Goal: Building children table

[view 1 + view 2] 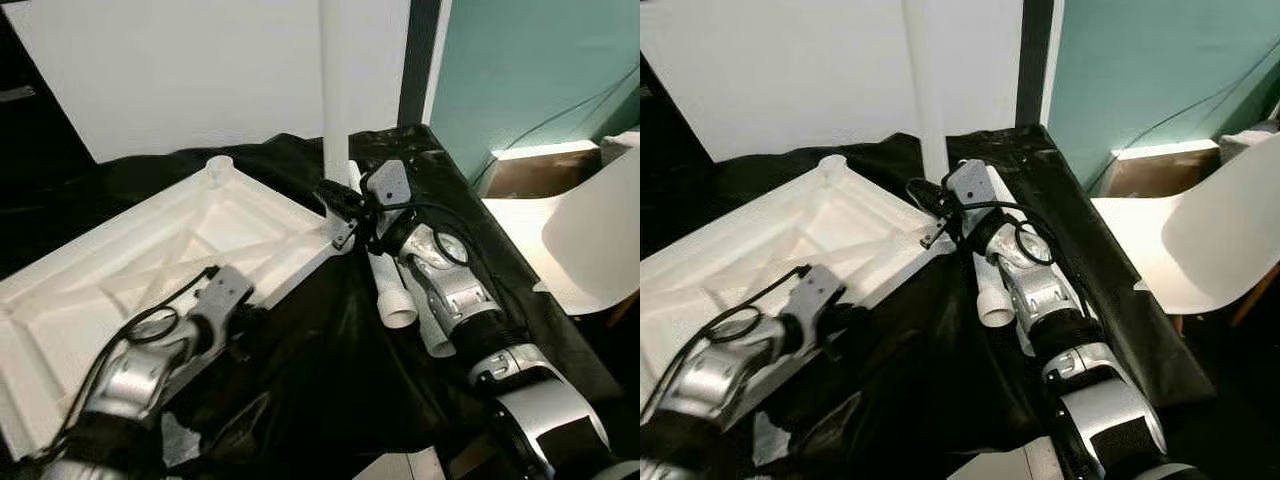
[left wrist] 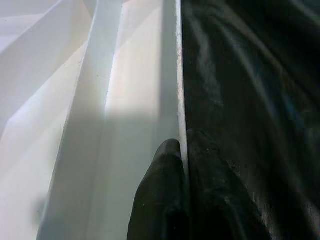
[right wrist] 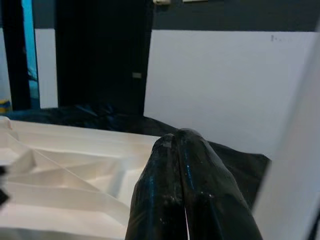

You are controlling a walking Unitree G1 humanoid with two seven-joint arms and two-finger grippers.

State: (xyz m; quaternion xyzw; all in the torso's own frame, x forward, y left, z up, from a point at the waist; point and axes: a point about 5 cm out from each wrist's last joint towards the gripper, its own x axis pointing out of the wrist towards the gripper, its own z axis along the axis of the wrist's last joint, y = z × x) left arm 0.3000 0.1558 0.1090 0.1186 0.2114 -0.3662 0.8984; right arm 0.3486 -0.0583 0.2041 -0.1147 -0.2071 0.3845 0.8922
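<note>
Lying upside down on black sheeting (image 1: 330, 370): a white tabletop (image 1: 130, 260), ribbed underside up, with a round leg socket (image 1: 219, 166) at its far corner. Clamped on the tabletop's near rim: the left claw (image 2: 183, 150), one finger inside the rim against the white plastic, the other outside over the sheeting, fingers (image 2: 160, 195) pressed nearly together on the thin edge. Beyond that claw, along the rim: the corner where a white table leg (image 1: 334, 90) stands upright. At the foot of that leg: the right claw (image 1: 337, 205), hard against the tabletop's corner. In the right wrist view, fingers (image 3: 200, 200) closed tip to tip with nothing between them, the leg just beside them as a pale blurred column. Under and just behind the right wrist: two more white legs (image 1: 398, 300) lying side by side on the sheeting, open ends toward the robot. Well off to the right claw's outer side: a white chair (image 1: 1200, 240) before a teal wall (image 1: 530, 70).
</note>
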